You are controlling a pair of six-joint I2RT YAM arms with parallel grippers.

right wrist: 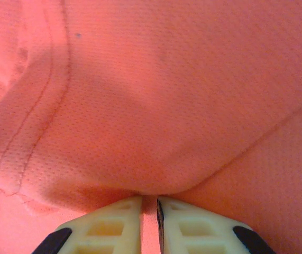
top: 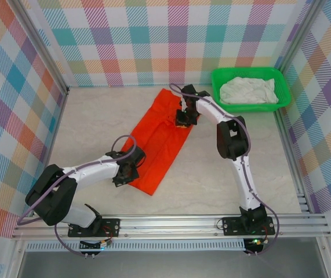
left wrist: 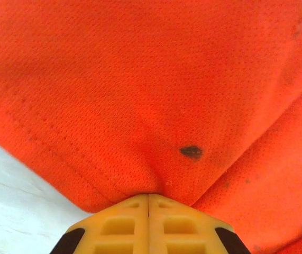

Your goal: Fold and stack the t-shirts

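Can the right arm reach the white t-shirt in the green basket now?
Probably not yet: the right arm has its jaws part open on the orange t-shirt. The white t-shirt lies close by in the green basket, nothing between.

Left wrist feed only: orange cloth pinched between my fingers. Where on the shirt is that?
Observer: The left gripper sits at the near left edge of the orange t-shirt, close to its near corner.
Operator: Right arm?
Observer: The right gripper is part open on the same shirt, at its far right edge.
Operator: Second shirt?
Observer: The white t-shirt lies bunched inside the green basket at the table's far right.
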